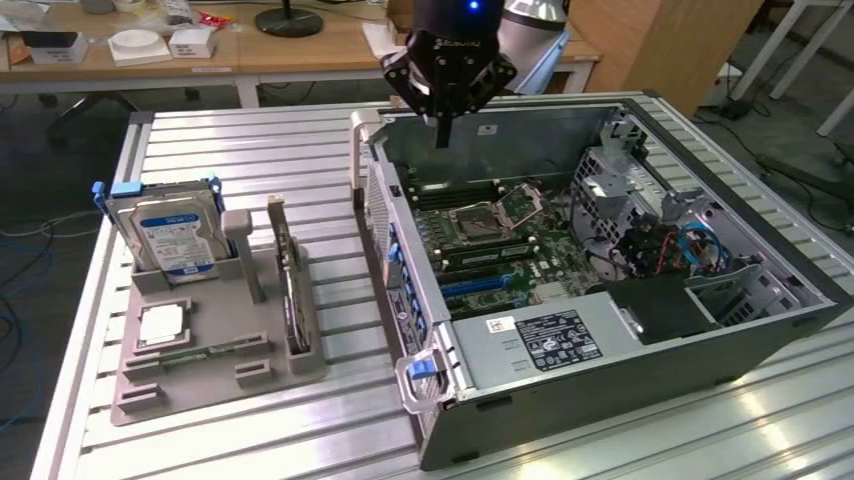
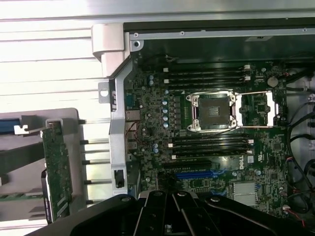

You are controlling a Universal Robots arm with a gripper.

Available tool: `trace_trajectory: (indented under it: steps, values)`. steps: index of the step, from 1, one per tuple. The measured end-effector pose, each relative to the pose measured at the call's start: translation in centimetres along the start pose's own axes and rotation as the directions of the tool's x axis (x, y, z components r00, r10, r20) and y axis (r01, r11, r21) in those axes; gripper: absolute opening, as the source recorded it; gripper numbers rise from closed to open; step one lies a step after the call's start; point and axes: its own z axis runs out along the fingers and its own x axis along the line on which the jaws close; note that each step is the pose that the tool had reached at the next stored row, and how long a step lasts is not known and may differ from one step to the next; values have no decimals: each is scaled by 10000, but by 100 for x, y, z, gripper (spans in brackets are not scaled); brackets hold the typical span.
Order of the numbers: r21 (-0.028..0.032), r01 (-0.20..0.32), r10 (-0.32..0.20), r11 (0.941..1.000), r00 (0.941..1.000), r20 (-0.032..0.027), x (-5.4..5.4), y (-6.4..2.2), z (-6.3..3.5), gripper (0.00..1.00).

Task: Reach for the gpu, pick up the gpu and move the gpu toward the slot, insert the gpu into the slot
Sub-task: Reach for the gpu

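Exterior view: black two-finger tool [image 1: 441, 138] hangs over the far wall of the open grey metal computer case [image 1: 641, 380]. Its fingers are pressed together, narrow, holding nothing. The thin dark flat circuit card, the gpu [image 1: 295, 305], stands on edge in a grey plastic holder [image 1: 200, 385]. It is outside the case and well apart from the tool, off to the exterior view's left of it and nearer the camera. A silver hard drive with blue-white label [image 1: 167, 240] stands upright in the same holder, further from the tool than the gpu. The long blue plastic slot [image 1: 481, 284] on the green motherboard [image 1: 534, 250] lies inside the case, below the tool and nearer the camera. Everything sits on a ribbed aluminium surface [image 1: 254, 150].

Wrist view: tool [image 2: 170, 209] is dark, closed up, empty, above the motherboard [image 2: 147, 98]. Blue slot [image 2: 197, 174] is just ahead of the tool's tips, and a square silver CPU socket [image 2: 214, 112] lies further out. The gpu [image 2: 56, 167] shows edge-on as a green board in the holder, beyond the case's side wall, well apart from the tool.
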Motion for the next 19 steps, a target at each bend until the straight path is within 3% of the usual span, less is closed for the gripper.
trace_trajectory:
  steps: [19]
  values:
    - [0,0,0,10000,10000,0,110,-11,-3,10]
